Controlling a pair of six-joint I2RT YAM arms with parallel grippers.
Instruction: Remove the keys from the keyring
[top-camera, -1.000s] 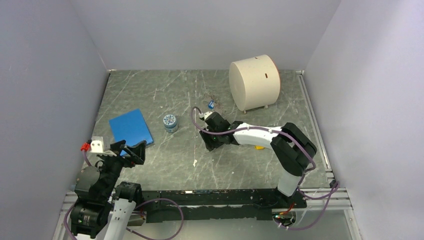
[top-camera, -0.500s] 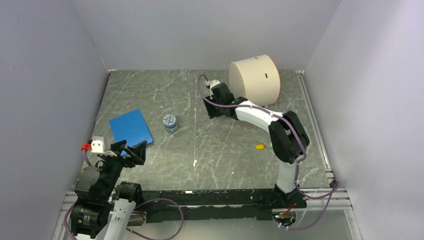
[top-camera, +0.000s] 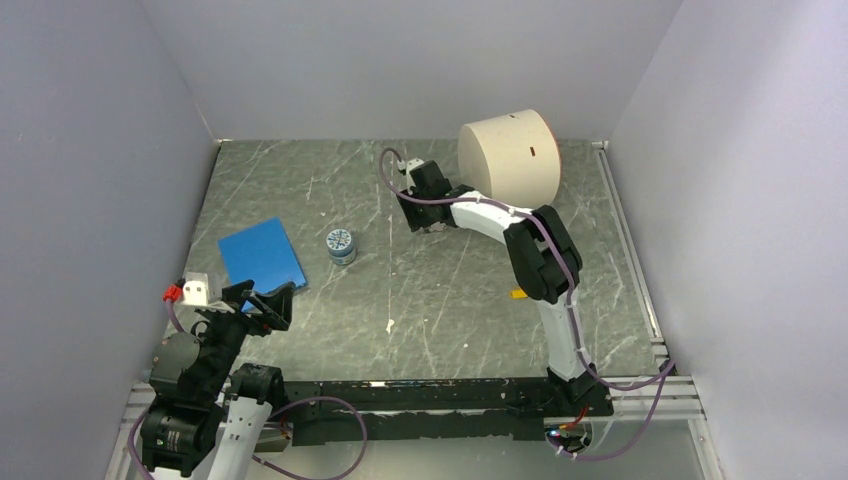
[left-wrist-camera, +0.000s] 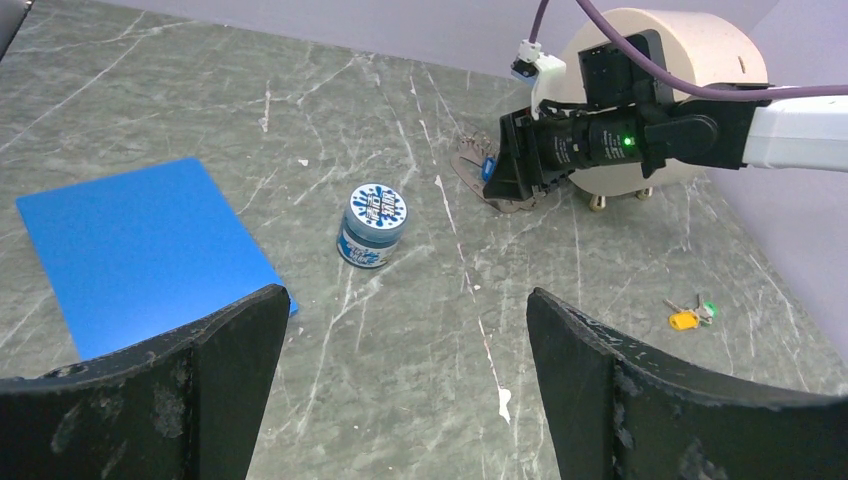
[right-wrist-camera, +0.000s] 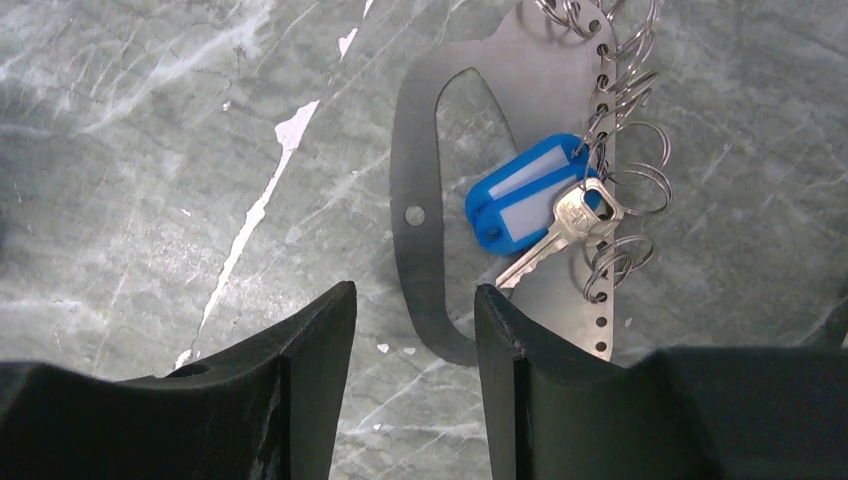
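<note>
- The keyring (right-wrist-camera: 418, 250) fills the upper middle of the right wrist view. It is a flat plate of dull grey metal lying on the grey marbled table (right-wrist-camera: 130, 150), with a long oval cut-out that leaves a handle-like bar on its left side.
- A straight strip on the plate's right side is punched with a row of small holes, and several silver split rings (right-wrist-camera: 640, 180) hang from them.
- The blue key (right-wrist-camera: 522, 195) hangs from one of these rings. It is a silver key joined to a blue plastic tag with a white label, and it lies across the plate at centre right.
- The right gripper (right-wrist-camera: 412, 290) hovers directly over the keyring's lower end. Its two black fingers are a moderate gap apart and hold nothing.
- In the overhead view this gripper (top-camera: 418, 218) is at upper centre, just left of a cream drum (top-camera: 510, 165).
- A yellow key (left-wrist-camera: 684, 320) and a green key (left-wrist-camera: 707, 310) lie together on the table at the right of the left wrist view, well apart from the keyring (left-wrist-camera: 475, 165).
- The left gripper (left-wrist-camera: 400, 300) is spread wide and empty, at the lower left of the overhead view.
- A round blue-patterned jar (left-wrist-camera: 373, 225) stands mid-frame, beside a blue sheet (left-wrist-camera: 130, 250) on its left.
- A white scrap (left-wrist-camera: 503, 403) lies near the bottom edge.
</note>
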